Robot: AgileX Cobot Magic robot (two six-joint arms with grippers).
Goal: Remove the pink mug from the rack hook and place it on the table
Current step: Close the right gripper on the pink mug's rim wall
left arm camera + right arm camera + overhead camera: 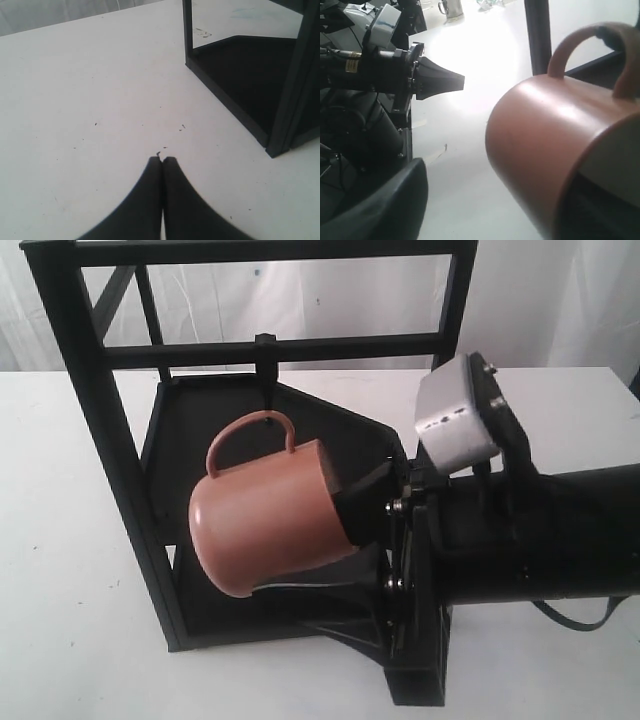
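Note:
The pink mug (265, 525) hangs tilted by its loop handle (252, 425) on the rack hook (268, 375) under the black rack's (90, 390) crossbar. My right gripper (310, 550) is open and straddles the mug's lower wall. One finger (360, 495) reaches into the mouth and the other (320, 585) lies under the mug. In the right wrist view a gap of white table (470, 190) shows between the outer finger (375, 210) and the mug (540, 145). My left gripper (162, 159) is shut and empty above the table (90, 90).
The rack's dark lower shelf (245, 75) and its corner post (290, 100) stand just beside the left gripper. The left arm (380, 75) shows in the right wrist view, to the left of the mug. The right arm's bulky body (540, 535) covers the rack's right side.

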